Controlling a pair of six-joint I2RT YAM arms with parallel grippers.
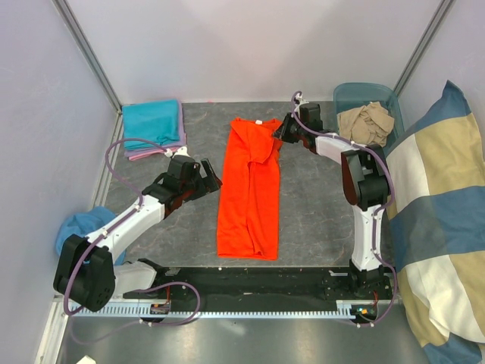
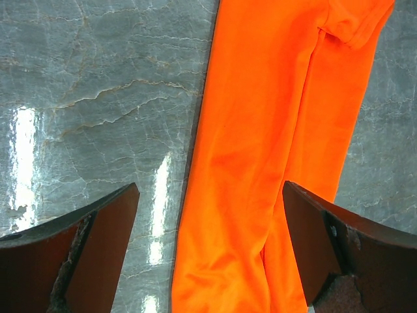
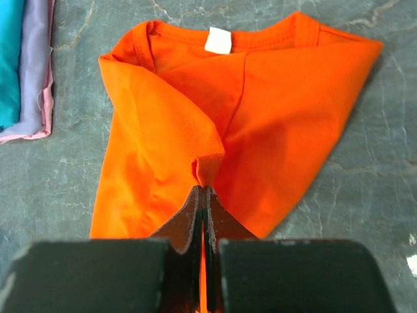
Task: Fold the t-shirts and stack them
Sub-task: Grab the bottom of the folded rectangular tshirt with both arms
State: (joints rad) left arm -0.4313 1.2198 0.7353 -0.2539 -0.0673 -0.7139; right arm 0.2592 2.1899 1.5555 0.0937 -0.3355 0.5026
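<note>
A bright orange t-shirt point(image 1: 250, 189) lies lengthwise in a long narrow strip on the grey table, collar at the far end. My right gripper point(image 1: 279, 135) is shut on a pinched fold of its cloth near the collar and right sleeve. In the right wrist view the right gripper point(image 3: 203, 189) holds that orange t-shirt point(image 3: 273, 111) just below the white neck label point(image 3: 219, 40). My left gripper point(image 1: 212, 176) hovers open at the shirt's left edge. In the left wrist view the left gripper point(image 2: 210, 186) has the orange t-shirt point(image 2: 273, 143) between its spread jaws, not touching it.
A folded teal t-shirt point(image 1: 153, 120) lies on a pink-lilac one point(image 1: 151, 154) at the far left. A beige t-shirt point(image 1: 366, 121) sits crumpled in a translucent bin point(image 1: 364, 91) at the far right. A blue cloth point(image 1: 79, 227) lies left; a big blue-and-beige cushion point(image 1: 443, 220) fills the right side.
</note>
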